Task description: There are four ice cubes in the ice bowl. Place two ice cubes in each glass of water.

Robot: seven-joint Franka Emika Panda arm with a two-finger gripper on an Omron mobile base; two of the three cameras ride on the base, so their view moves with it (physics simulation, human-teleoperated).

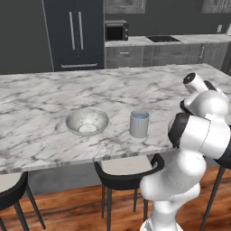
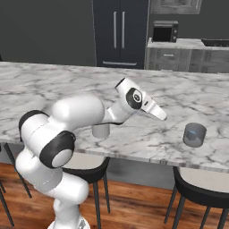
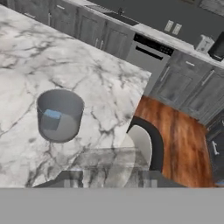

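Marble island, midway through the ice job: your arm reaches out over the counter (image 1: 40, 94), its hand angled down toward the far tumbler. In the hand view, that glass of water (image 3: 60, 115) stands just ahead of the fingertips and to their left, upright on the marble, with 1 pale blue ice cube (image 3: 52, 114) showing inside it near the top. The same glass (image 2: 194, 134) appears in the right base view, below and beyond the tip of the hand, near the counter's front edge. The gripper (image 3: 109, 178) shows as 2 dark tips low in the hand view, set apart with a pale translucent blur between them; you cannot tell from these pictures whether they are holding a cube or merely parted.

Well behind the hand, the second glass of water (image 1: 139, 124) stands upright on the marble, bluish at its rim. Just beside it, farther still from the hand, sits the ice bowl (image 1: 87, 122), empty, with its pale round bottom showing. Past the counter's edge beside the hand, a dark stool with a pale seat (image 3: 142, 144) stands on the wooden floor (image 3: 175, 131).
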